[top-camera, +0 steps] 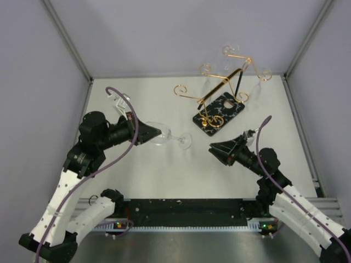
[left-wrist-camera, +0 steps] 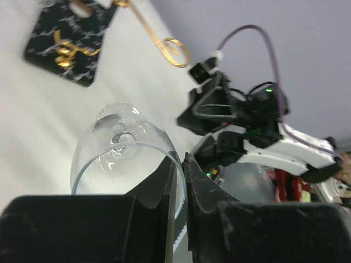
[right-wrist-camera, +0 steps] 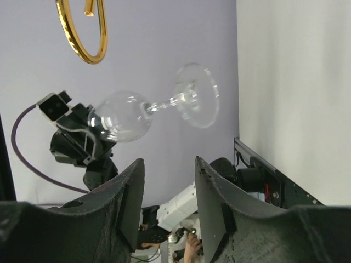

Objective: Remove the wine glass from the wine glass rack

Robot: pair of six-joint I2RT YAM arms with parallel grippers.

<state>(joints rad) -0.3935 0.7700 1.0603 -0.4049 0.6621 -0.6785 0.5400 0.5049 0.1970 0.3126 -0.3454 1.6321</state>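
The clear wine glass (top-camera: 170, 136) lies sideways in the air, off the rack, its foot pointing right. My left gripper (top-camera: 157, 132) is shut on the rim of its bowl (left-wrist-camera: 123, 153). The gold wire wine glass rack (top-camera: 222, 87) with curled arm ends stands on its black marbled base (top-camera: 219, 109) at the back right, with other glasses still on it. My right gripper (top-camera: 214, 149) is open and empty, right of the glass and pointing at it. The right wrist view shows the glass (right-wrist-camera: 148, 112) ahead of its fingers.
Grey walls enclose the white table (top-camera: 137, 175) on three sides. The rack's base (left-wrist-camera: 68, 41) and one gold curl (left-wrist-camera: 173, 52) show in the left wrist view, with my right arm (left-wrist-camera: 247, 120) beyond the glass. A black rail (top-camera: 186, 211) runs along the near edge.
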